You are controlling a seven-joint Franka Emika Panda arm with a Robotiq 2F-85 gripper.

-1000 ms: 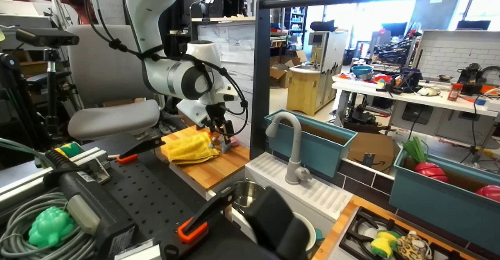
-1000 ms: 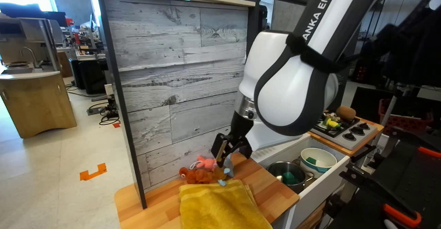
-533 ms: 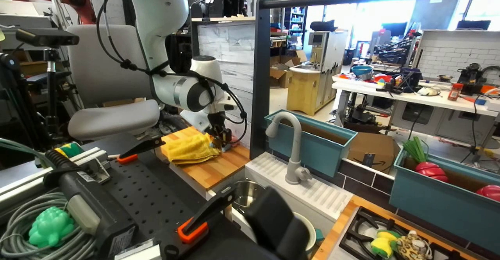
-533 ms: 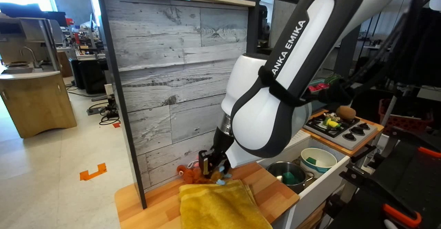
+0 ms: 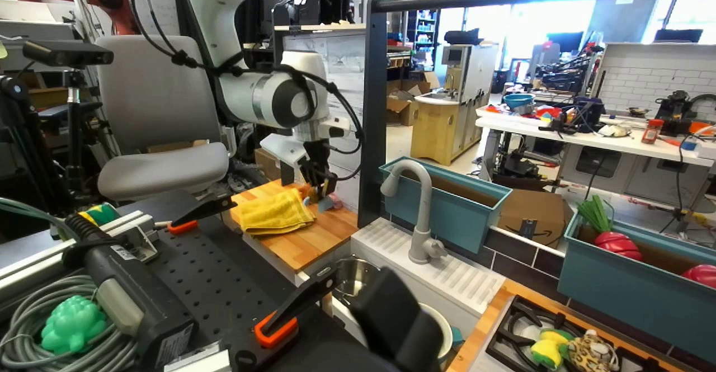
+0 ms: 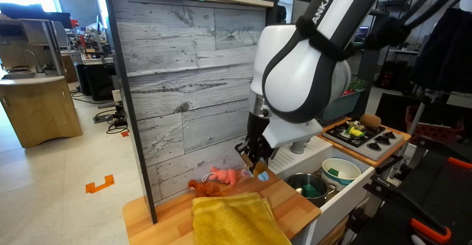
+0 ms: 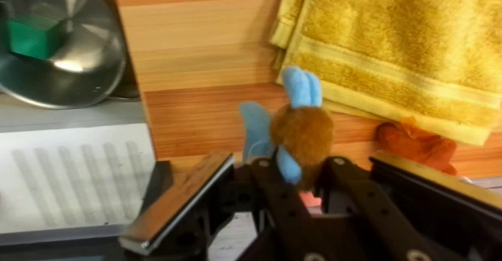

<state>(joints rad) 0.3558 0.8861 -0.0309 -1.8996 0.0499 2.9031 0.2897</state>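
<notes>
Pincer (image 7: 300, 166) and brown plush toy (image 7: 309, 129) meet above the wooden desk (image 7: 204, 57): both sides press in on the toy, so it is gripped, with blue tufts (image 7: 300, 88) (ears, by the look of them) jutting from its fur. A grey-blue flap (image 7: 255, 129) shows just beside that fur in the wrist view, and it belongs to the same toy. In an exterior view the toy hangs from the tip of the pincer, near the foot of a grey wood-grain panel (image 6: 191, 64). An orange plush toy (image 6: 205, 188) and a pink plush toy (image 6: 223, 175) lie on the desk along that panel, the orange one just beside the edge of a folded yellow towel (image 6: 236, 219). Past the end of the desk comes a white sink (image 5: 464, 282), where a metal pot (image 7: 94, 53) with a green block (image 6: 309, 191) inside stands near a white bowl (image 6: 346, 167). Farther along, a stove (image 6: 390, 144) carries a yellow-and-green toy (image 5: 548, 351) and a leopard-spotted toy (image 5: 592, 352), lying side by side. A pale faucet (image 5: 422, 226) rises at the back of the sink.
</notes>
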